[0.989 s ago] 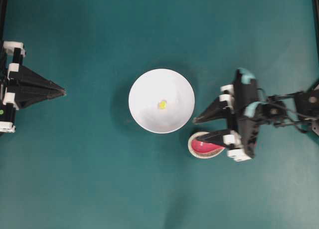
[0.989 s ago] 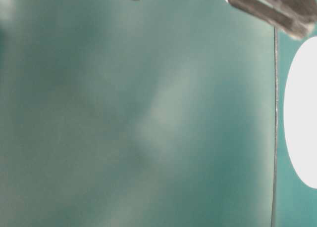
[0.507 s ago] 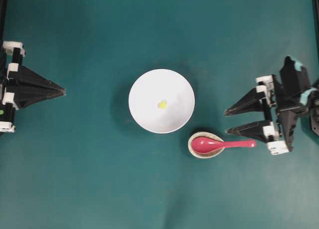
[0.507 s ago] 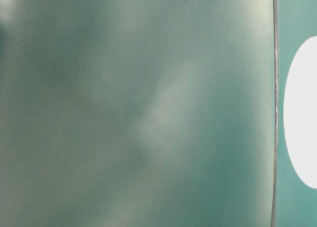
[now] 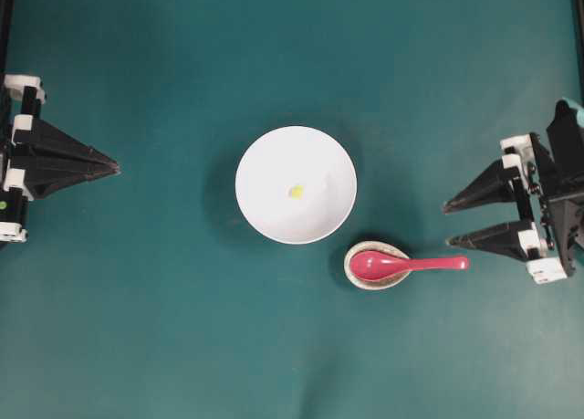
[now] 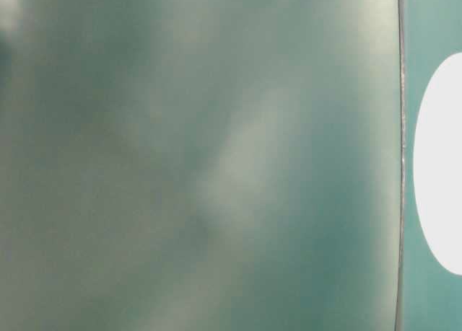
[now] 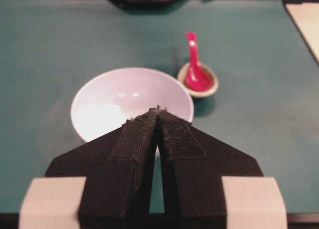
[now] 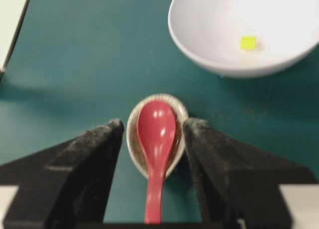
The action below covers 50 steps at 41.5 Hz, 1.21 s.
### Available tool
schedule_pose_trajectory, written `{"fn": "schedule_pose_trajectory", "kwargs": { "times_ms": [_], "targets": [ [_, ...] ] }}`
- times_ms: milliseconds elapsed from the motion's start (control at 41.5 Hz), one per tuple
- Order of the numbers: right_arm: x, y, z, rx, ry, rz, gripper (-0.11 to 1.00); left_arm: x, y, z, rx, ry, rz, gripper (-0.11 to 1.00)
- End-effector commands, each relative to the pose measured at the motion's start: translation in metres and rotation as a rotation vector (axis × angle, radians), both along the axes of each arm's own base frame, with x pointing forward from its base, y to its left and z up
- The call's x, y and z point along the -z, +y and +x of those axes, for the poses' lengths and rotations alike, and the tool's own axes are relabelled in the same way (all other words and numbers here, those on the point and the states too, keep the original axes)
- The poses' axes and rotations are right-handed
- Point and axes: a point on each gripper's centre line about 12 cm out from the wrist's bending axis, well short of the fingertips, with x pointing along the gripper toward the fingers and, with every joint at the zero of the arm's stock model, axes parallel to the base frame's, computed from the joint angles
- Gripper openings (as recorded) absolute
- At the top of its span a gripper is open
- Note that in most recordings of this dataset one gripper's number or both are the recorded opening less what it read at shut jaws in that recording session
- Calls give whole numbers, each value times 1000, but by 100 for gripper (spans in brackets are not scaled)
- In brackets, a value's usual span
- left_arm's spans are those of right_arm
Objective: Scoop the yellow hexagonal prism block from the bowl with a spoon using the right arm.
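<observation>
The white bowl (image 5: 265, 159) sits mid-table with the tiny yellow hexagonal prism block (image 5: 296, 192) lying inside it. The pink-red spoon (image 5: 406, 264) lies just right of the bowl, its scoop in a speckled rest and its handle pointing right. My right gripper (image 5: 448, 225) stands open at the right edge, its tips near the handle's end and holding nothing. The right wrist view shows the spoon (image 8: 155, 129) between the spread fingers (image 8: 94, 149), with the bowl (image 8: 199, 19) and block (image 8: 248, 42) beyond. My left gripper (image 5: 116, 168) is shut at the far left, pointing at the bowl (image 7: 99, 109).
The speckled beige oval rest (image 5: 365, 285) lies under the spoon's scoop, close to the bowl's lower right rim. Teal mat covers the table. The table-level view is blurred, showing only a white patch of the bowl (image 6: 440, 165) at its right edge.
My right gripper has drawn back to the right from above the rest, staying open. The spoon, hidden under it before, now shows whole on its rest. The left arm has not moved.
</observation>
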Motion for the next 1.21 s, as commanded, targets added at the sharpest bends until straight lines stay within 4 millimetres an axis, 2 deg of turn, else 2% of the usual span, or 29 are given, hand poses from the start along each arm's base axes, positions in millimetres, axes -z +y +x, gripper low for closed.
{"fn": "schedule_pose_trajectory", "kwargs": {
  "times_ms": [0,121,410,772,1182],
  "targets": [
    [-2,4,-1,-18,-10,4,57,-7,0,2,2,-22,1,0],
    [5,8,-5,-30,-17,18,57,-7,-1,2,4,-22,1,0],
    [37,14,-20,-23,-37,83,56,-5,0,3,3,-15,4,0],
    [75,22,-22,8,-67,66,57,-4,0,3,3,-13,10,0],
    [93,27,-16,46,-158,-39,57,-4,-1,3,6,-10,16,0]
  ]
}}
